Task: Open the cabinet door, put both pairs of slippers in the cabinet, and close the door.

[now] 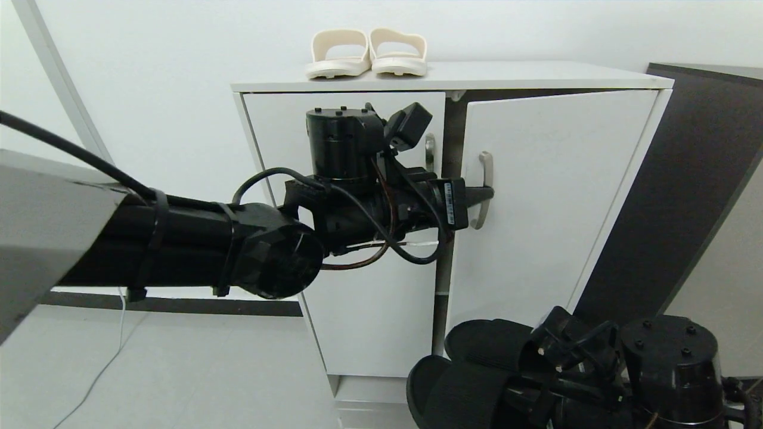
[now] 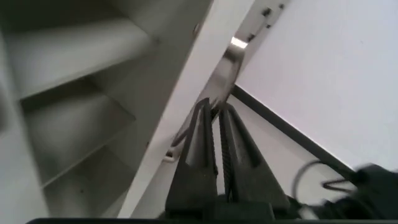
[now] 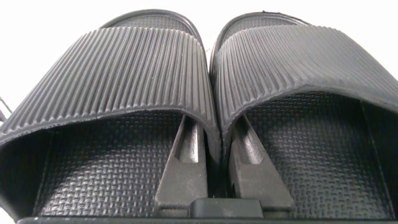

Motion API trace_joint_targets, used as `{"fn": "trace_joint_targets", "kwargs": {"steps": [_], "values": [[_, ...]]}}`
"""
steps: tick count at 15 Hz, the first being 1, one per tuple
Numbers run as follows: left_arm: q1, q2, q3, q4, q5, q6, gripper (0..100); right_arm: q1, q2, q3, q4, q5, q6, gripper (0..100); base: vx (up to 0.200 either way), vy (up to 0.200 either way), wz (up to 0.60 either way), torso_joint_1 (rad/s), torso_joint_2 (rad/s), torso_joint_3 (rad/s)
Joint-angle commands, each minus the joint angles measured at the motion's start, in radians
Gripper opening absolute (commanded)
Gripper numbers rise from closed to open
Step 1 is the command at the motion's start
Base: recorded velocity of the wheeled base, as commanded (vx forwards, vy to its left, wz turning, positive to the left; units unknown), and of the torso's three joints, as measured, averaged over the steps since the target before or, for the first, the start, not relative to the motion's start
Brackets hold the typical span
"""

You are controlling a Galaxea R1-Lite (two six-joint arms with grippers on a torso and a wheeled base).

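Note:
The white cabinet [image 1: 357, 333] has its right door [image 1: 554, 196] pulled slightly ajar, with a dark gap beside the left door. My left gripper [image 1: 486, 193] is at that door's metal handle [image 1: 486, 170], shut on it. In the left wrist view the gripper [image 2: 214, 109] sits at the door's edge [image 2: 186, 93], with the handle [image 2: 236, 45] beyond and inner shelves [image 2: 74, 56] visible. A cream pair of slippers [image 1: 366, 53] rests on the cabinet top. Low at the right, my right gripper [image 1: 536, 381] holds the black slippers [image 1: 471, 375]. Its fingers [image 3: 183, 162] pinch the two inner walls together [image 3: 211, 130].
A dark panel [image 1: 685, 208] stands right of the cabinet. The left door has its own handle [image 1: 430, 149]. A thin cable [image 1: 101, 369] lies on the grey floor at the left, under a dark baseboard [image 1: 179, 305].

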Motion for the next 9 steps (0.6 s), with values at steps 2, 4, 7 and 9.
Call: {"fn": "trace_joint_targets", "kwargs": {"steps": [2, 4, 7, 9], "values": [[-0.027, -0.116, 0.095, -0.013, 0.002, 0.002, 0, 0.012, -0.004, 0.008, 0.0, -0.001, 0.0, 0, 0.0, 0.0, 0.0, 0.0, 0.0, 0.0], [-0.032, -0.169, 0.157, -0.013, 0.002, 0.01, 0, 0.023, -0.004, 0.011, 0.0, 0.001, -0.002, 0, 0.0, 0.0, 0.0, 0.0, 0.0, 0.0], [-0.007, -0.187, 0.183, -0.013, 0.005, 0.016, 0, 0.05, -0.005, 0.02, 0.0, -0.001, -0.002, 0, 0.0, 0.0, 0.0, 0.0, 0.0, 0.0], [0.014, -0.164, 0.163, -0.013, 0.014, 0.008, 0, 0.057, -0.011, 0.022, 0.0, -0.001, -0.002, 0, 0.0, 0.0, 0.0, 0.0, 0.0, 0.0]]}}
